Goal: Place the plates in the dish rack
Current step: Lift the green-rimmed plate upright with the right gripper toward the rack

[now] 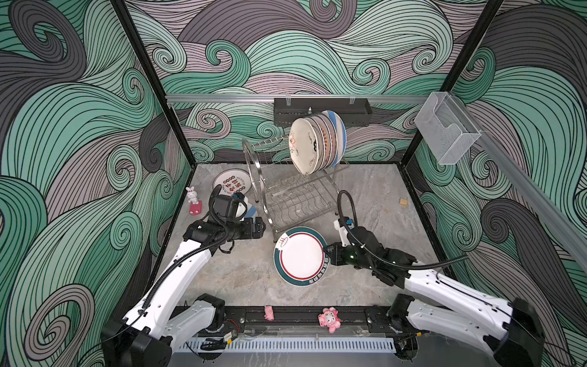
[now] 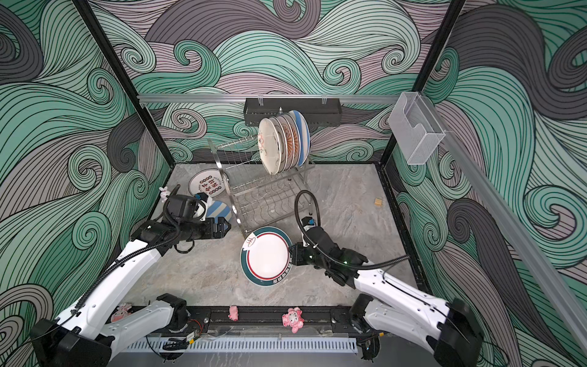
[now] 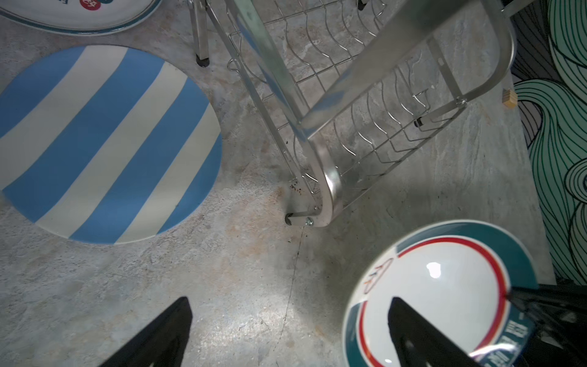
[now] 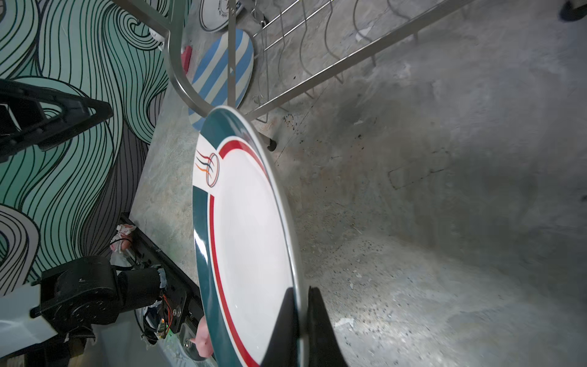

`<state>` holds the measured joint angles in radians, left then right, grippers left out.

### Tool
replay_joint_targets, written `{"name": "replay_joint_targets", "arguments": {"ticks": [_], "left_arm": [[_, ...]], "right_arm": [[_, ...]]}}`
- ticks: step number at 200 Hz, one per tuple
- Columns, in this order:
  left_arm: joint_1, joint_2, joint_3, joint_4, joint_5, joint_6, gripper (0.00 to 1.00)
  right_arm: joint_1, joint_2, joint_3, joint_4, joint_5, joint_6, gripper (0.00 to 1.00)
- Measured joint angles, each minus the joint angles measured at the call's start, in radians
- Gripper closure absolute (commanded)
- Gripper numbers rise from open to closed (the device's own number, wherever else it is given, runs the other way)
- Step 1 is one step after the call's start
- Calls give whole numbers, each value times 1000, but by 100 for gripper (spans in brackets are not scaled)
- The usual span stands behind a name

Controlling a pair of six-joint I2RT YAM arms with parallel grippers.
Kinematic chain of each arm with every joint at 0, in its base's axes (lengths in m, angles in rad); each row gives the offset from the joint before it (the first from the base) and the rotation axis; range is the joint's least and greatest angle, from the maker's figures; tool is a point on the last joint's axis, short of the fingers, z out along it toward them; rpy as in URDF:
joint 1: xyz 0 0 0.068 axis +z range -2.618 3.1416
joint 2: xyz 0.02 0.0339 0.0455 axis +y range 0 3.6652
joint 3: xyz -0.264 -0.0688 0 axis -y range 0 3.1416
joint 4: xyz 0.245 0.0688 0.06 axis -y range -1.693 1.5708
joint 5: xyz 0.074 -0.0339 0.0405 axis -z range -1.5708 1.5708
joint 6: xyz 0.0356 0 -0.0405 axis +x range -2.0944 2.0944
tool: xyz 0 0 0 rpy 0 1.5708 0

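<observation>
My right gripper (image 1: pixel 327 254) (image 2: pixel 290 254) (image 4: pixel 300 290) is shut on the right rim of a teal-rimmed plate (image 1: pixel 300 255) (image 2: pixel 265 255) (image 3: pixel 444 286) (image 4: pixel 247 238), which tilts just in front of the dish rack (image 1: pixel 254 165) (image 2: pixel 222 171) (image 3: pixel 330 190) (image 4: pixel 178 79). Several plates (image 1: pixel 314 143) (image 2: pixel 282 143) stand upright in the rack's upper tier. A blue-white striped plate (image 1: pixel 252 211) (image 2: pixel 219 211) (image 3: pixel 104 143) (image 4: pixel 222 66) and a white plate with red-black characters (image 1: pixel 232 184) (image 2: pixel 206 184) (image 3: pixel 79 16) lie flat left of the rack. My left gripper (image 1: pixel 262 227) (image 2: pixel 227 227) (image 3: pixel 289 302) hovers open and empty beside the striped plate.
A black perforated shelf (image 1: pixel 320 111) hangs on the back wall, and a whitish mesh basket (image 1: pixel 448 130) on the right rail. A bunny figurine (image 1: pixel 192 195) stands by the left wall, a small wooden block (image 1: pixel 403 201) lies at the right, and pink toys (image 1: pixel 330 319) sit on the front rail.
</observation>
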<state>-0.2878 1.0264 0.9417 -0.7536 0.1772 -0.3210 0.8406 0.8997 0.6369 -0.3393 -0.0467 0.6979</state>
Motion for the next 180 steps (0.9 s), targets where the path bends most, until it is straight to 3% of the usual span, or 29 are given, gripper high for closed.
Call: {"name": "replay_joint_targets", "arguments": {"ticks": [27,79,143,180], "left_arm": [[44,7,-1,-4,10,46,1],[59,38,-11,-5,38,80,1],[64,37,-16,-5,57,91,1],[64,37,-16,-5,71,93,1]], "right_arm": [[-51,-56,167,-197,18,-81,100],[-56,68,695,-411,60,-274,100],[-56,443,1316,-552,204,-442,100],[-21,685,1626,-586,420,-554,100]]}}
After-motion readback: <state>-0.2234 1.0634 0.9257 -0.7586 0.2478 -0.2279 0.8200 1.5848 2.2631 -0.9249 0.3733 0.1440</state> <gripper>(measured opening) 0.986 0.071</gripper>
